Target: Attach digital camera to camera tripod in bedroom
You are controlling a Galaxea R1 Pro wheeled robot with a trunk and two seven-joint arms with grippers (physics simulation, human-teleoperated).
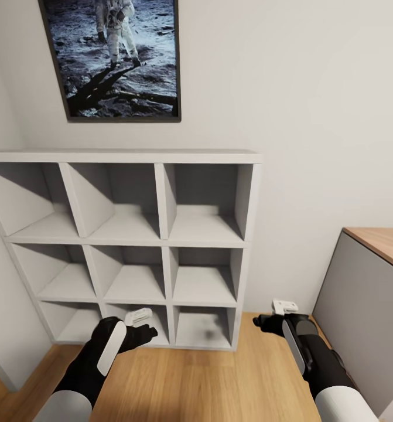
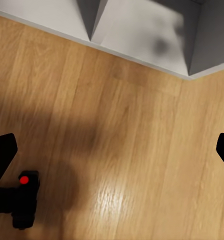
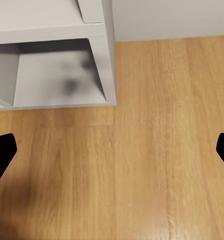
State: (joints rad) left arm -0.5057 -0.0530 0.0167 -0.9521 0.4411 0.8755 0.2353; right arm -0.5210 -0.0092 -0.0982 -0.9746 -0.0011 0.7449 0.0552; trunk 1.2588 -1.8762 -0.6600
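A black camera tripod with a bright red dot stands on the light wood plank floor point(image 2: 122, 150), close beside one fingertip of my left gripper point(image 2: 112, 150). That gripper is open and holds nothing, hovering low in front of the white cube shelves point(image 1: 161, 234). My left gripper point(image 1: 144, 333) hangs before the bottom shelf row. My right gripper point(image 1: 265, 323) is beside the shelves' right end. It is also open and empty over bare floor point(image 3: 157, 150), fingers spread wide around point(image 3: 112, 150). The camera tripod is partly in view.
A framed astronaut picture point(image 1: 117, 55) hangs on the white wall above the shelves. A grey cabinet with a wooden top point(image 1: 366, 305) stands at the right, close to my right arm. The bottom shelf compartments point(image 3: 61, 80) sit just ahead.
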